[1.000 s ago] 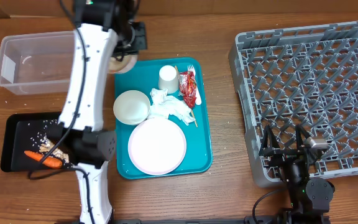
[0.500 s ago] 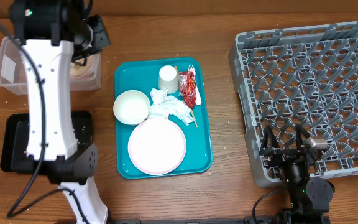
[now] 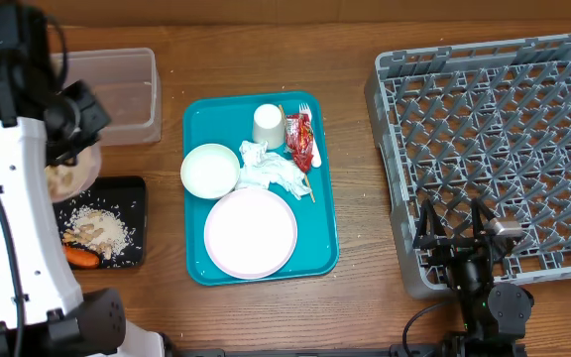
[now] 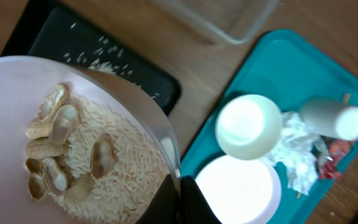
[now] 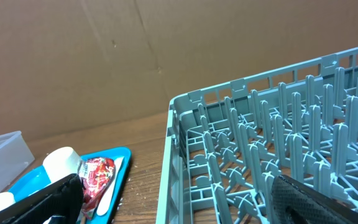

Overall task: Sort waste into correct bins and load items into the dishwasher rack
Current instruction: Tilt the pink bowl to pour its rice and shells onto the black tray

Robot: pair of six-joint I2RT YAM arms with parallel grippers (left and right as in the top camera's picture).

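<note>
My left gripper (image 3: 81,153) is shut on the rim of a small white bowl (image 3: 65,178) that holds rice and nut shells (image 4: 73,155). The bowl hangs over the far edge of the black tray (image 3: 132,203), where more rice and an orange carrot (image 3: 83,259) lie. The clear tub (image 3: 117,94) stands behind it. On the teal tray (image 3: 325,228) are a white cup (image 3: 268,124), a second bowl (image 3: 209,171), a plate (image 3: 251,233), crumpled napkins (image 3: 271,171), a red wrapper (image 3: 298,139), a fork (image 3: 312,147) and a thin stick (image 3: 305,186). My right gripper (image 3: 454,230) stands open at the near left corner of the grey rack (image 3: 494,89).
Bare wooden table lies between the teal tray and the rack (image 5: 260,155). A brown cardboard wall (image 5: 135,56) backs the scene. The right wrist view also catches the cup (image 5: 61,163), the wrapper (image 5: 95,174) and the fork (image 5: 107,186) on the teal tray.
My left arm has carried the bowl from beside the teal tray, past the clear tub, leftward and nearer, to over the black tray. The right arm has not moved.
</note>
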